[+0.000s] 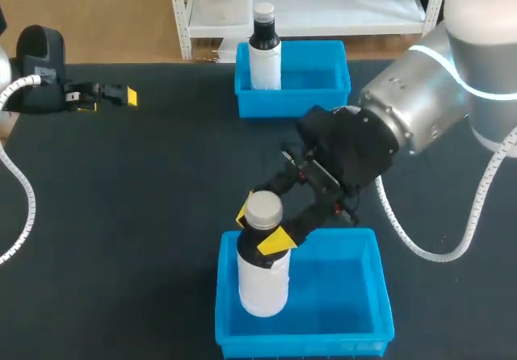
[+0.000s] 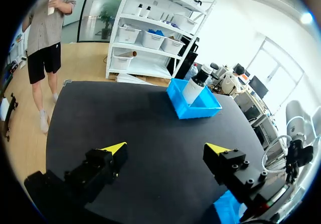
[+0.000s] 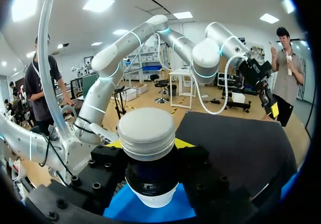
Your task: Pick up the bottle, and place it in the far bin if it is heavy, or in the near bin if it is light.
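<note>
Nearest, at six o'clock from the head camera, I see the bottle (image 1: pixel 263 278) upright in the near bin (image 1: pixel 384 299), my right gripper (image 1: pixel 260 228) clamped on its neck. Left wrist: my left gripper (image 2: pixel 167 148) gapes wide, the far bin (image 2: pixel 206 106) at one o'clock. Right wrist: the grip sits just under the cap (image 3: pixel 146 131).

Left end effector (image 2: pixel 166 148): fingers spread wide apart over black tabletop (image 2: pixel 135 118). Well ahead: blue bin (image 2: pixel 203 109), white bottle (image 2: pixel 194 87) with dark neck upright inside

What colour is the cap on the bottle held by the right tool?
The cap is silvery grey, clearest in the right wrist view.
</note>
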`<state>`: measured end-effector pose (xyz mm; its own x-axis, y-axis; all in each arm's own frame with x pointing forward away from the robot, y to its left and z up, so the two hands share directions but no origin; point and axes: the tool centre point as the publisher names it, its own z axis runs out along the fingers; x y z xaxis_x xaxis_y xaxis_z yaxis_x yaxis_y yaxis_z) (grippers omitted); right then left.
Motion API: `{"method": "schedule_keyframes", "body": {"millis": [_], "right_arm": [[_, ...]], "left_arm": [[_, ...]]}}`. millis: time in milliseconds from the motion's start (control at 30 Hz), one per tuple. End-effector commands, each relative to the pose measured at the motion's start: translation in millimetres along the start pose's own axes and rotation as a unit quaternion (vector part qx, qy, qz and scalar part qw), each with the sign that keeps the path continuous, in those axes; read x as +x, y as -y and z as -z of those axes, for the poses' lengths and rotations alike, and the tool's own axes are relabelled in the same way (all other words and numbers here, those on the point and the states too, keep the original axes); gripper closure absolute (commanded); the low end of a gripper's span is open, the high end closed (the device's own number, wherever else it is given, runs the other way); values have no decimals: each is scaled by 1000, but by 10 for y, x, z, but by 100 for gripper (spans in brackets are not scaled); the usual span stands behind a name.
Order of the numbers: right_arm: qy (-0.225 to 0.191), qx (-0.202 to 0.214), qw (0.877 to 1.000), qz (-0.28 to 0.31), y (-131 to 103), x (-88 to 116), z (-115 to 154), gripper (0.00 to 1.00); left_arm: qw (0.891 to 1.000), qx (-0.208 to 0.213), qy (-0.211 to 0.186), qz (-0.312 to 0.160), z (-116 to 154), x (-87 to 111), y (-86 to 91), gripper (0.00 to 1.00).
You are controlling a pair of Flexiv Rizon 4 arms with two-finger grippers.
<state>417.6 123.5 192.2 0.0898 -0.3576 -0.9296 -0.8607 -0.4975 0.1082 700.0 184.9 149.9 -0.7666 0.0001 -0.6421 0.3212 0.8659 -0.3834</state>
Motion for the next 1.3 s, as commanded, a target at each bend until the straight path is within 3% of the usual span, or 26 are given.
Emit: {"method": "schedule_keyframes", "body": {"millis": [33, 433, 700, 733, 767, 800, 1300], "right_arm": [[8, -5, 1000, -4, 57, 116, -19, 100], [1, 0, 1000, -14, 162, 387, -50, 100], [-1, -1, 1000, -8, 193, 457, -38, 100], [-6, -2, 1000, -8, 190, 461, -38, 87], [-11, -3, 1000, -8, 188, 464, -42, 53], [-15, -3, 1000, -8, 186, 468, -45, 0], [-35, 8, 999, -37, 206, 557, 61, 0]], "left_arm": [[1000, 0, 0, 0, 0, 0, 0, 0], [1000, 0, 0, 0, 0, 0, 0, 0], [1000, 0, 0, 0, 0, 0, 0, 0], [1000, 0, 0, 0, 0, 0, 0, 0], [1000, 0, 0, 0, 0, 0, 0, 0], [1000, 0, 0, 0, 0, 0, 0, 0], [1000, 0, 0, 0, 0, 0, 0, 0]]}}
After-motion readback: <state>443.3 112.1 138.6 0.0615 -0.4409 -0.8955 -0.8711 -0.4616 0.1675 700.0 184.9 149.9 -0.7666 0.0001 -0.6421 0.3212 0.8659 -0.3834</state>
